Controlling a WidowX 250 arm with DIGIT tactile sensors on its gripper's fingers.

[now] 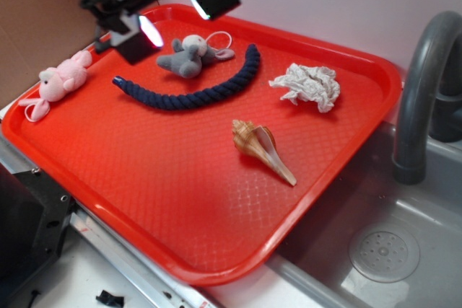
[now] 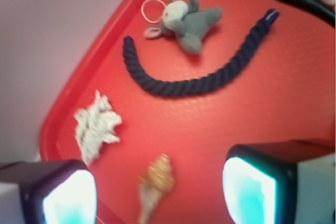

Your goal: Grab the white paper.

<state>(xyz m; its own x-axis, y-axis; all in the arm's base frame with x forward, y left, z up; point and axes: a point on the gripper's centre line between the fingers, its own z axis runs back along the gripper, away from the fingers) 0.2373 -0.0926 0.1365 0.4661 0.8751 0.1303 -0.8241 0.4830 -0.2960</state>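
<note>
Red plastic tray (image 1: 180,207) beside a grey sink (image 1: 404,236) forms the work surface. White paper (image 1: 309,84) lies near the tray's far right corner, crumpled, touched by nothing. Gripper (image 1: 173,14) hangs above the far left portion, over the grey plush toy (image 1: 189,54) and navy rope (image 1: 195,88), pads spread apart and empty. Paper sits well apart from it, toward the sink side, beyond the rope's end. Wrist view confirms: paper off to one side of the open pads, seashell (image 1: 261,148) lying between them. Judgement: a sideways traverse is required before any descent.
</note>
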